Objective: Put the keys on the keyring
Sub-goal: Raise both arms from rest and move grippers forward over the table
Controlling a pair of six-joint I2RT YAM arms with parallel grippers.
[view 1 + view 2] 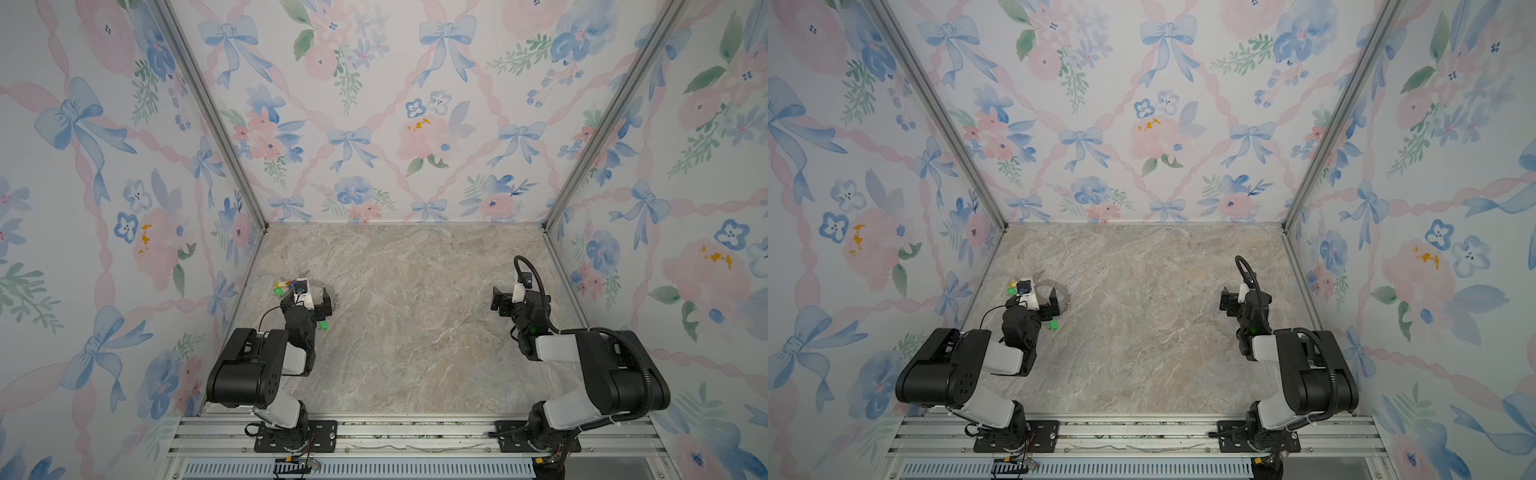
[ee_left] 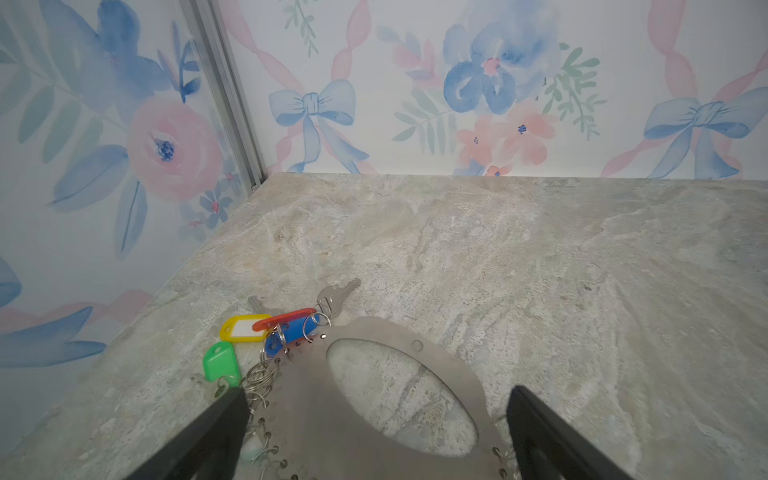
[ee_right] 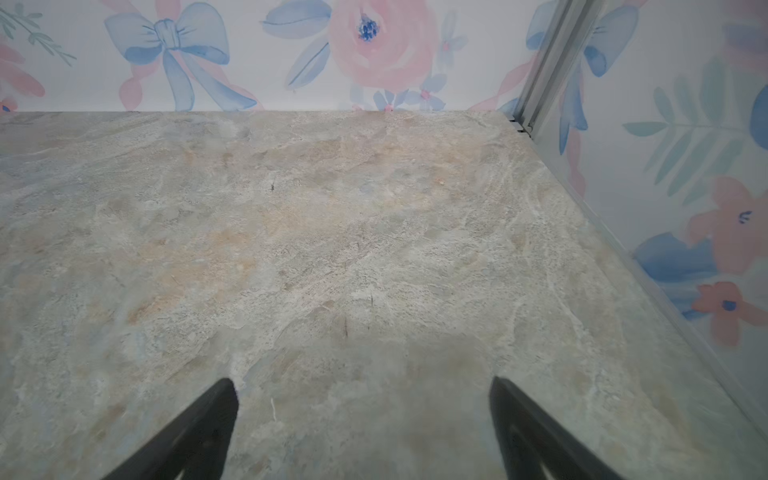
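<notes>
The keyring (image 2: 307,399) is a flat grey oval plate with a big hole, lying at the table's left; only an arc of it (image 1: 321,284) (image 1: 1054,286) shows in both top views. Wire rings line its rim. The keys cluster at its far-left edge: green tag (image 2: 220,365), yellow tag (image 2: 243,328), red tag (image 2: 286,319), blue tag (image 2: 293,333) and a bare metal key (image 2: 337,294). My left gripper (image 2: 376,405) (image 1: 309,298) is open, its fingers standing either side of the plate. Another green piece (image 1: 323,327) lies by the left wrist. My right gripper (image 3: 363,395) (image 1: 500,301) is open over bare table.
The marble-look table (image 1: 407,332) is boxed in by flowered walls on three sides; the left wall (image 2: 83,249) runs close beside the keys. An aluminium rail (image 1: 415,436) crosses the front, carrying both arm bases.
</notes>
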